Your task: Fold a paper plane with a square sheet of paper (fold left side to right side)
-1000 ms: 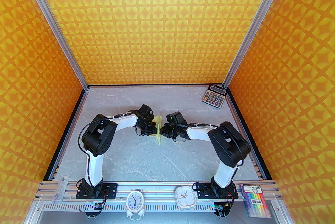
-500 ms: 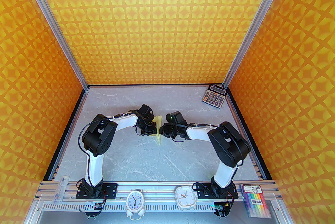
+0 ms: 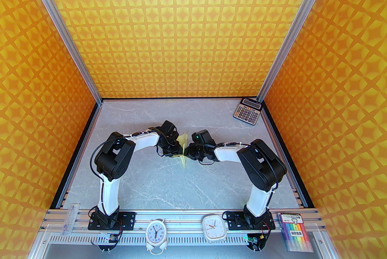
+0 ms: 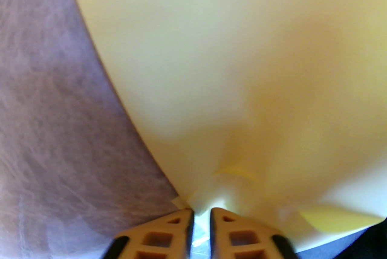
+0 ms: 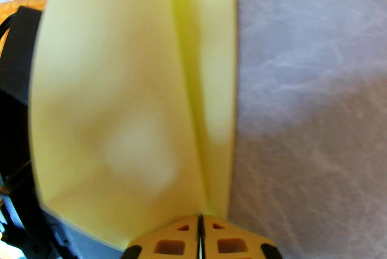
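L tool [image 4: 202, 215] jaws parted, paper plane [image 4: 211, 55] at tips; R tool [image 5: 200, 221] clamped on its fold. Risk: wing by L tool springs open, crease lost.

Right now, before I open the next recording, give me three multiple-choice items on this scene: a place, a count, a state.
1. The calculator lies: A) near left B) between the arms C) at the table's far right corner
2. How many clocks on the near rail? A) one B) two C) four
3. The right claw is: A) shut on the paper plane B) wide open C) gripping a marker
Answers: C, far right as seen from above; B, one round, one square; A, fingers meet on the paper.
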Motion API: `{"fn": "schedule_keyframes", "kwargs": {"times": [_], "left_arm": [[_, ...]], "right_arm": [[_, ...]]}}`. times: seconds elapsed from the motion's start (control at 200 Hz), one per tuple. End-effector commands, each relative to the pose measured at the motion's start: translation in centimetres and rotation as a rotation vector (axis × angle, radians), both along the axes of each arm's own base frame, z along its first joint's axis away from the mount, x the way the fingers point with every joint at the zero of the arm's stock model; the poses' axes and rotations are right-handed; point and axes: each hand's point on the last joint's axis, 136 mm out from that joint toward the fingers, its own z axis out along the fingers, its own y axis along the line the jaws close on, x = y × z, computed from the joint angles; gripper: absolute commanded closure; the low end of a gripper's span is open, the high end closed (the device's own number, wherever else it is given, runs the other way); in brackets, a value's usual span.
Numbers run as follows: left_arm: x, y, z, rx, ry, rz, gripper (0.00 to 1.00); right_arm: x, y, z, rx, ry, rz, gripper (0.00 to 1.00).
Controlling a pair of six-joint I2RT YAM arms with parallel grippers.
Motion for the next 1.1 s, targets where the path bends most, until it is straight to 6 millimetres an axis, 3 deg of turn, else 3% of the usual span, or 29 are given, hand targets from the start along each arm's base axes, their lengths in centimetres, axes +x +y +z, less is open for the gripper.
{"fn": "schedule_keyframes", "kwargs": {"times": [0.0,0.38,0.545,0.665,0.845,1.095], "left_arm": [[-1.0,1.6,-0.8,0.069,0.028,0.005,0.73],[-0.2,2.4,1.6,0.067,-0.017,0.007,0.75],[-0.2,2.4,1.6,0.071,-0.016,0.006,0.79],[0.3,2.9,2.9,0.07,-0.045,0.011,0.78],[0.7,1.6,4.4,0.001,-0.085,-0.001,0.79],[0.9,0.0,2.7,-0.031,-0.066,-0.009,0.91]], "right_arm": [[-0.3,0.1,-1.0,-0.034,0.017,0.011,0.9],[-0.2,0.1,-1.1,-0.044,0.017,0.016,0.9],[-0.1,0.1,-0.9,-0.044,0.012,0.016,0.91],[-0.1,0.0,-0.4,-0.046,-0.001,0.015,0.91],[0.3,0.0,0.6,-0.043,-0.026,0.012,0.9],[0.3,0.0,0.9,-0.042,-0.031,0.013,0.9]]}}
